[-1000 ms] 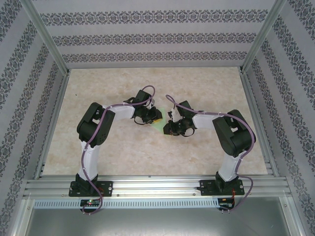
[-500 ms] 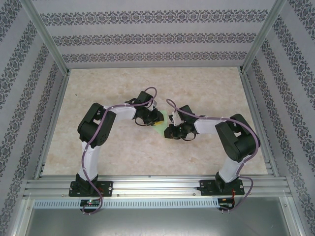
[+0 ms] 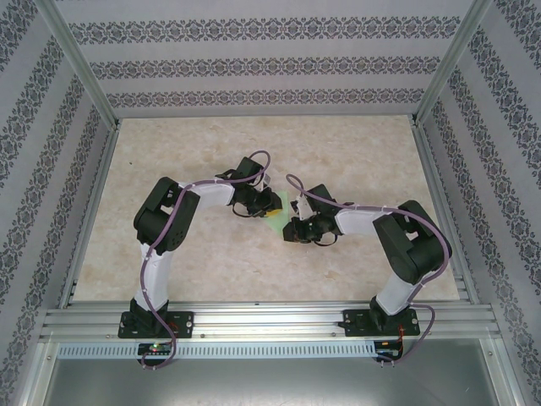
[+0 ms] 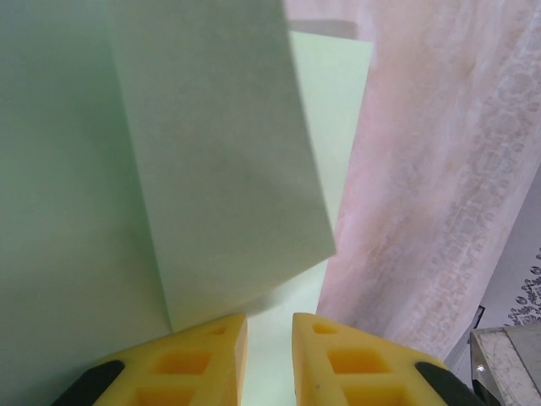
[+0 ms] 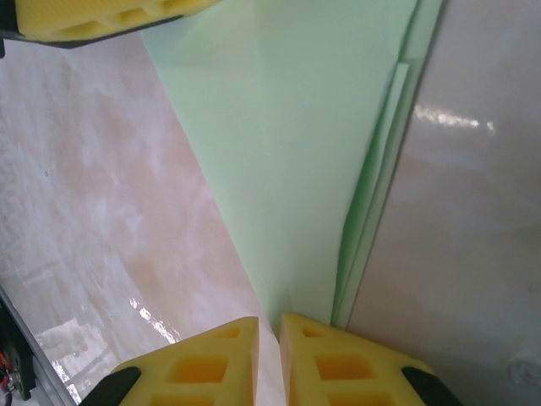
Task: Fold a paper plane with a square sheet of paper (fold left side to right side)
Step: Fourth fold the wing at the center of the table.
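Note:
The sheet of paper (image 3: pixel 280 218) lies mid-table between my two grippers, pale green and folded into layers. In the left wrist view a flap of the sheet (image 4: pixel 220 152) stands raised over the flat layer. My left gripper (image 4: pixel 269 320) is at the flap's lower edge, its yellow fingers a little apart with nothing between them. It comes in from the sheet's left (image 3: pixel 271 205). In the right wrist view the sheet (image 5: pixel 313 127) narrows to a point at my right gripper (image 5: pixel 269 323), whose jaws are down to a thin slit showing bare table. That gripper (image 3: pixel 291 230) is at the sheet's near end.
The beige marbled table (image 3: pixel 355 152) has free room on all sides of the arms. Patterned walls close it in, and an aluminium rail (image 3: pixel 270 321) runs along the near edge. A left fingertip (image 5: pixel 101 17) shows at the right wrist view's top left.
The left gripper has shifted slightly nearer over the sheet. The right gripper has slid a little nearer, with its elbow swinging out to the right. Both jaws kept their width.

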Available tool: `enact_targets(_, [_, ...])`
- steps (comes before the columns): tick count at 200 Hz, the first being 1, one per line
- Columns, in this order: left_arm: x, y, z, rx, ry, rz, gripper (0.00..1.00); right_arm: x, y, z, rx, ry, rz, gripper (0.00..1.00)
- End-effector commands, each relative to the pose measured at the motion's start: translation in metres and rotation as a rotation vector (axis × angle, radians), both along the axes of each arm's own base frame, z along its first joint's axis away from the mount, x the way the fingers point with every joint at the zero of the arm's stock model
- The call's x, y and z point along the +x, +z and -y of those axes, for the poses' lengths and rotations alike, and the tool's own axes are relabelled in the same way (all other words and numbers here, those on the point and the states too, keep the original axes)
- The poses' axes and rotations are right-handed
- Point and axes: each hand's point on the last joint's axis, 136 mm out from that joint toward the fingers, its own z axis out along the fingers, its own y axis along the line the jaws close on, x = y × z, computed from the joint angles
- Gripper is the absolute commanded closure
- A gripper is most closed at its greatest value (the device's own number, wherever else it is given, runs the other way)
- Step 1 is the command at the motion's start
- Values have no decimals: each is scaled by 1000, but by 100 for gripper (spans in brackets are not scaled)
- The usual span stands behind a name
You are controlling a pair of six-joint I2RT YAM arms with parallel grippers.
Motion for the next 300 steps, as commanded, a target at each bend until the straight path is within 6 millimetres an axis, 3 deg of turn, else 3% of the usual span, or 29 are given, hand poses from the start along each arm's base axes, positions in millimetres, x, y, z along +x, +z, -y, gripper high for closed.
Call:
enact_targets(1, [-2,-49,-30,171,47,-42,76,-80,-36,36,-177,19,-307,84])
enact_targets(50, [-2,-48,-29,167,45,-42,76,-79,-27,35,-170,19,-289,84])
enact_targets(115, [-2,-44,-27,150,38,-34,76,-22,55,10,9,-4,-39,83])
enact_targets(136, [-2,-43,-27,147,40,-32,76,-10,63,4,33,-11,-5,82])
enact_targets(166, [-2,-44,-27,146,41,-34,76,10,49,-1,0,-31,10,82])
enact_targets(200, [-2,-43,-26,145,39,-34,76,23,19,2,-69,-62,-16,83])
enact_targets(247, [1,-33,-23,123,35,-18,76,5,-16,24,-189,-89,-92,86])
enact_targets(300, [6,15,-17,70,20,65,73,-18,-36,39,-242,-91,-161,90])
